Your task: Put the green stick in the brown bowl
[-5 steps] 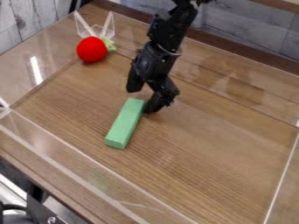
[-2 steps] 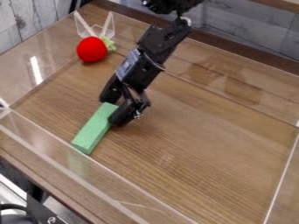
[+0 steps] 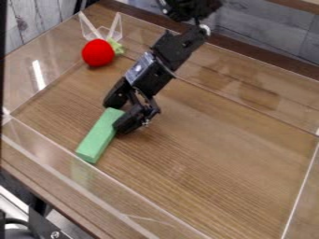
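Note:
The green stick [image 3: 95,138] lies flat on the wooden table, running from the lower left up to the right. My gripper [image 3: 131,110] comes down from the upper right, tilted. Its dark fingers [image 3: 116,97] straddle the stick's upper end and look closed on it. The end between the fingers is partly hidden. The brown bowl is out of view.
A red ball with pale leaves [image 3: 97,51] sits at the back left. Low clear plastic walls [image 3: 37,75] border the wooden table [image 3: 212,159] on the left, front and right. A dark band runs along the far edge behind the arm.
The gripper has moved left and down from the middle of the table, and the green stick has shifted left with it. Little has changed over the last half second.

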Robot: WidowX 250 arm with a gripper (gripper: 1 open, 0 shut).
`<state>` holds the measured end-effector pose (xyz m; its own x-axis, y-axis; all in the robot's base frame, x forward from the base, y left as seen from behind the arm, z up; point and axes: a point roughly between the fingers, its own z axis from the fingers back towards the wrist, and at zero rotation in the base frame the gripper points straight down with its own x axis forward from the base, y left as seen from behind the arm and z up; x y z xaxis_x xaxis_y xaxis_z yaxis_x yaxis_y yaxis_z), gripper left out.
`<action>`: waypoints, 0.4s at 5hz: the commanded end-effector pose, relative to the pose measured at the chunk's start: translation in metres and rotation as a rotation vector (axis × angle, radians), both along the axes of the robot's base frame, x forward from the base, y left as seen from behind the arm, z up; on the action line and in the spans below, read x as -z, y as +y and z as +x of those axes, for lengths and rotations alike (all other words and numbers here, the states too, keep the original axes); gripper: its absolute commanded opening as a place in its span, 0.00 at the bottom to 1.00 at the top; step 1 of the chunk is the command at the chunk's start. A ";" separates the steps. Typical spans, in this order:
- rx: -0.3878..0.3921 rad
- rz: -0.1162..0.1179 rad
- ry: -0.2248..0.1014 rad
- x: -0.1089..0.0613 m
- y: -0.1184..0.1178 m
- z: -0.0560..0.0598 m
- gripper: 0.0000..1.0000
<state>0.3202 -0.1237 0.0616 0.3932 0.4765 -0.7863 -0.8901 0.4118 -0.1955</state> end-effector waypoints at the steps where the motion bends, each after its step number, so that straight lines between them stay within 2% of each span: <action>1: 0.014 -0.092 -0.067 -0.014 -0.016 0.006 1.00; 2: 0.051 -0.167 -0.078 -0.014 -0.020 0.007 1.00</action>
<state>0.3219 -0.1458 0.0641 0.4308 0.3283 -0.8406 -0.8656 0.4138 -0.2820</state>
